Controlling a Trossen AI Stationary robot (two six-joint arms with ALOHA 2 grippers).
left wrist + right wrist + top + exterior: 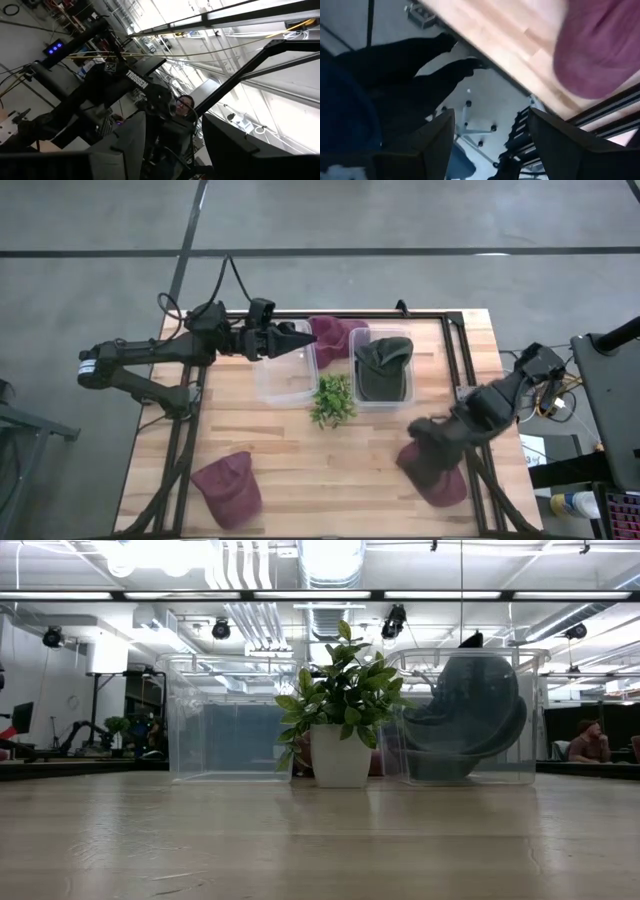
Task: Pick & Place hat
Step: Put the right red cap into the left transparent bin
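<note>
Trouble may come if the right gripper [420,427], fingers apart beside the maroon hat [435,472] near the table [300,450] edge, nudges it off; left gripper [305,340] open above the empty bin [285,375].

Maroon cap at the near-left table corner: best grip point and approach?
Grip the maroon fabric cap at its crown edge, coming straight down from above. It lies flat on the wooden table, clear of both bins, so nothing blocks a top approach; the soft crown should bunch between the jaws.
</note>
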